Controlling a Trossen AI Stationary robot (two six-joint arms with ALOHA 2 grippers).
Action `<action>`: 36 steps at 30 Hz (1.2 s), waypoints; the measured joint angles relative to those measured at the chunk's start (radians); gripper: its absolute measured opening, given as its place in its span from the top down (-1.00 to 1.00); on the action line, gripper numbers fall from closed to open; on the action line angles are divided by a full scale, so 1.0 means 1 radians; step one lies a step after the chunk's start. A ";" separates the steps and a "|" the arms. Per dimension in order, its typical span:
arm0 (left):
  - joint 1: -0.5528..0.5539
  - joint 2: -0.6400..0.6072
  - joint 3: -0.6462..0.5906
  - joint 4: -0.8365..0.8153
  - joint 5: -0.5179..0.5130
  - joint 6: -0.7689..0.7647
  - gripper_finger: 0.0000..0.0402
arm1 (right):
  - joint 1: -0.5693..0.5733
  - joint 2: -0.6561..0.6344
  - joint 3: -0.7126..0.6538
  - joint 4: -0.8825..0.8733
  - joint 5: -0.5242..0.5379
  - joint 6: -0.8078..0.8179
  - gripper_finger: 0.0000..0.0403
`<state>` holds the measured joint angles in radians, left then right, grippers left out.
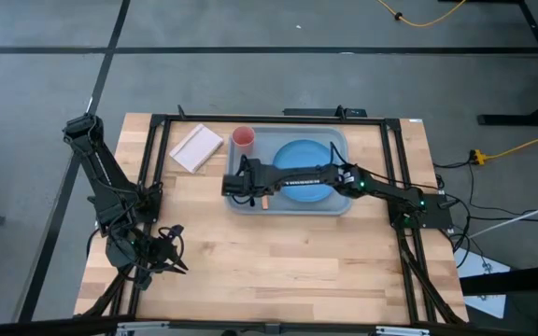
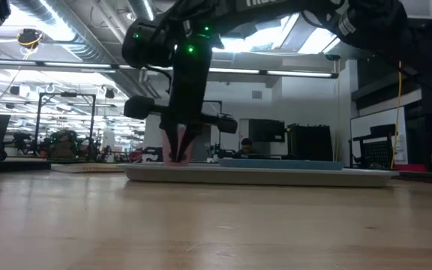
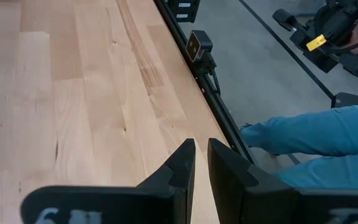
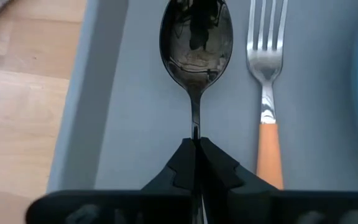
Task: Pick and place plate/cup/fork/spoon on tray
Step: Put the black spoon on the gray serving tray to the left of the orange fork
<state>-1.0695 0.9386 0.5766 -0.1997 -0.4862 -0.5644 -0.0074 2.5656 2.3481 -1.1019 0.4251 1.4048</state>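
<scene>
The wooden desk [image 1: 278, 252] carries the tray [image 1: 339, 207] at its far middle, with the blue plate [image 1: 304, 151] lying in its right part. The cup [image 1: 243, 138] stands at the tray's far left corner. The right gripper [image 4: 196, 149] pinches the spoon [image 4: 196, 43] by its handle over the tray's left side, the fork [image 4: 266, 81] just beside it. The left gripper [image 3: 201, 163], its fingers nearly pressed together, waits at the desk's near left.
</scene>
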 joint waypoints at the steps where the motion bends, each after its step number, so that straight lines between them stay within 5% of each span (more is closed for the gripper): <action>1: 0.000 0.000 0.000 0.000 0.000 0.000 0.82 | 0.001 0.000 0.000 -0.001 -0.001 0.000 0.94; 10: 0.000 0.000 0.000 0.000 0.000 0.000 0.82 | 0.001 0.001 -0.011 0.001 0.000 -0.001 0.91; 21: 0.000 0.000 0.000 0.000 0.000 -0.002 0.82 | 0.001 0.001 -0.011 0.000 0.000 -0.002 0.56; 28: 0.000 0.000 0.000 0.000 0.000 -0.001 0.82 | 0.001 0.001 -0.011 0.005 0.001 -0.003 0.53; 36: 0.000 0.000 0.000 0.000 0.000 -0.001 0.82 | 0.000 0.001 -0.011 0.186 0.001 -0.196 0.55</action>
<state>-1.0695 0.9386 0.5766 -0.1997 -0.4858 -0.5652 -0.0076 2.5668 2.3375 -0.9155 0.4261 1.2091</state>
